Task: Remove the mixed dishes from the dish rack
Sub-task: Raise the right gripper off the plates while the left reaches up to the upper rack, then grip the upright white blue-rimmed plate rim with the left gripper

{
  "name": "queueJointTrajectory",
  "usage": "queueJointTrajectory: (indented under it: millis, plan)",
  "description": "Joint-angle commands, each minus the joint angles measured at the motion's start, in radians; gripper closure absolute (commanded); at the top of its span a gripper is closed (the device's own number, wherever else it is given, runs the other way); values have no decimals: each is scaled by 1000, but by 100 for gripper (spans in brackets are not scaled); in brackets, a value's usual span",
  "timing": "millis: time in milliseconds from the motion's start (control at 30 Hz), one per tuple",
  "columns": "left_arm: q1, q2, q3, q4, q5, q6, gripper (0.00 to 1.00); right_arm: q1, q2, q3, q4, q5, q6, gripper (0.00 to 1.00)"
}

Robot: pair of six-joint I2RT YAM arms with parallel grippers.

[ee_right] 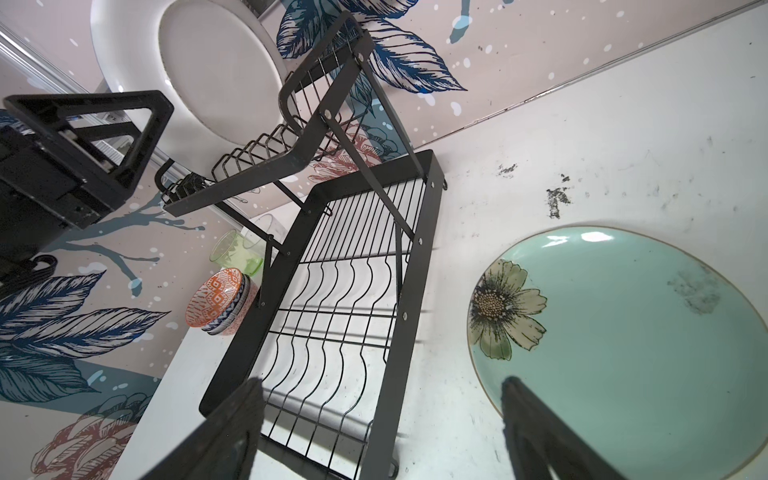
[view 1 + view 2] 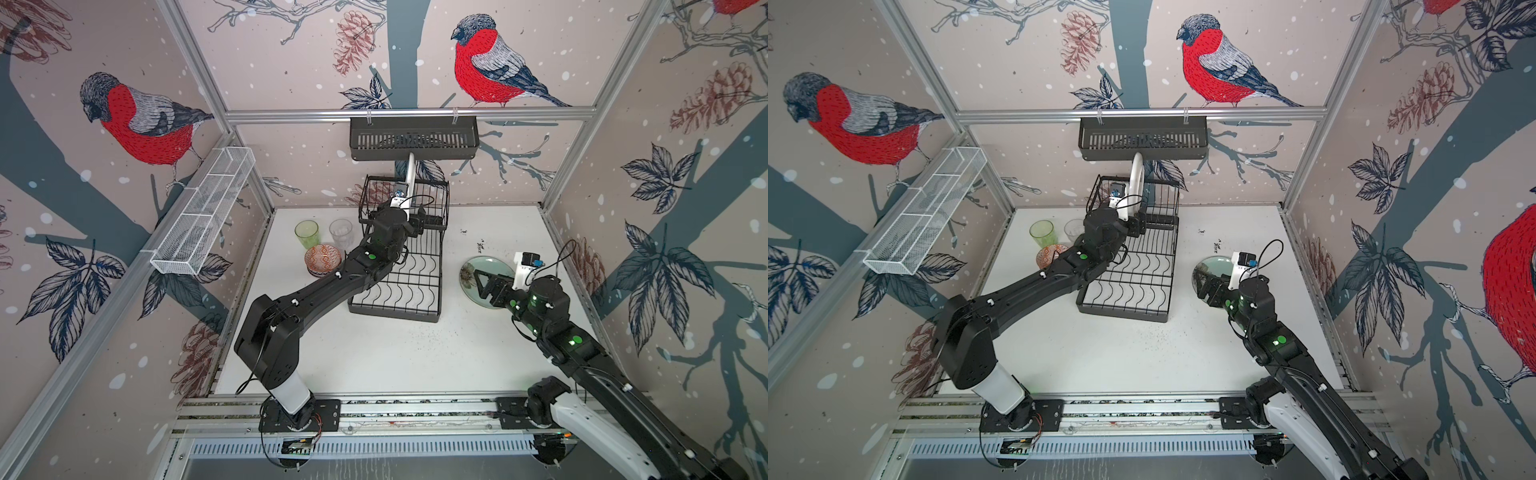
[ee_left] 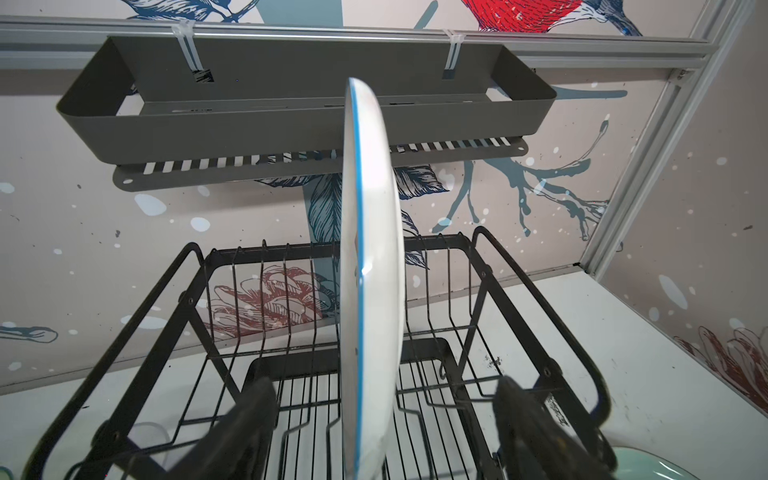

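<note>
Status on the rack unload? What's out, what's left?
Done: green tumbler, clear tumbler and stacked bowls stand on the table left of the dish rack; mint plate lies to its right. In hand: left claw straddles the white plate upright in the upper slots, not yet gripped. Left: lifting that plate out; the lower grid is bare.

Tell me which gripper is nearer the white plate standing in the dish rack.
Left. The left gripper straddles the white plate, a finger on either side. The right gripper hangs over the mint plate on the table, right of the dish rack.
</note>
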Motion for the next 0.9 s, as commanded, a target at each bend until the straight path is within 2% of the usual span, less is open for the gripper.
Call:
queueJointTrajectory:
  millis: [0,533,700,867]
  plan:
    - [6,26,33,-16,-46,19,27,2,-3,-3,-6,29,-14,11]
    - [10,76,62,36,-76,75,36,-1,-2,-25,8,56,-3,10]
    - [11,81,55,72,-64,87,43,-2,0,-25,1,66,4,9]
    - [13,90,62,84,-51,100,45,-5,-1,-23,-6,69,7,9]
